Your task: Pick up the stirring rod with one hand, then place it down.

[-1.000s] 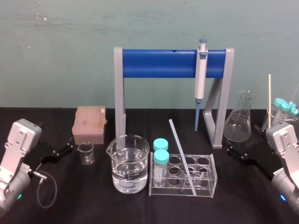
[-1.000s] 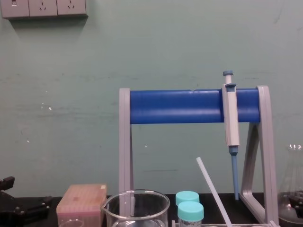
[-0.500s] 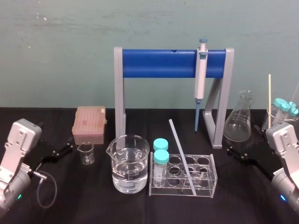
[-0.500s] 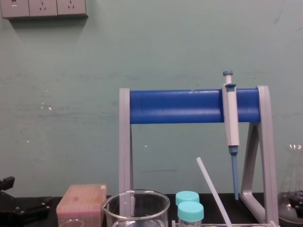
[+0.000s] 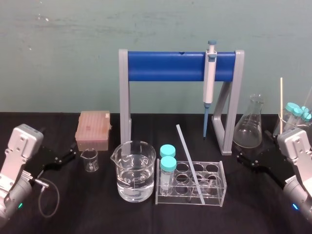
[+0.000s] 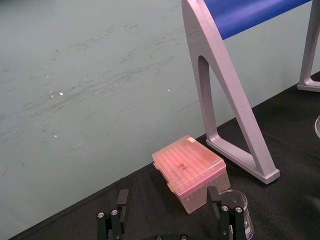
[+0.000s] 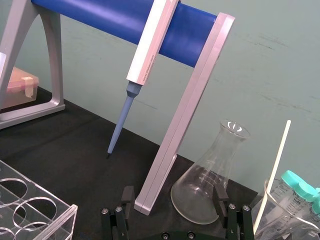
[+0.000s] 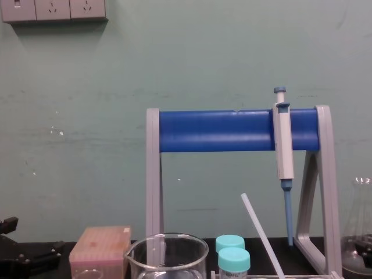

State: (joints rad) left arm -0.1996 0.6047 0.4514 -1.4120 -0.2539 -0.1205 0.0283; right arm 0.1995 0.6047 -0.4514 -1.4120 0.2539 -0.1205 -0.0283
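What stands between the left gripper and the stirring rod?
In the head view, from the left gripper toward the stirring rod: a small beaker, a large beaker of clear liquid, then two teal-capped tubes in the rack.

A grey pipette (image 5: 209, 83) hangs on the blue stand (image 5: 165, 67); a pink tip box (image 5: 93, 126) sits left of it.

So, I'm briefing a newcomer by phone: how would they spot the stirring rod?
Find the blue-barred pipette stand; in front of it sits a clear tube rack. The stirring rod leans out of it, a bare translucent stick, unlike the teal-capped tubes beside it.
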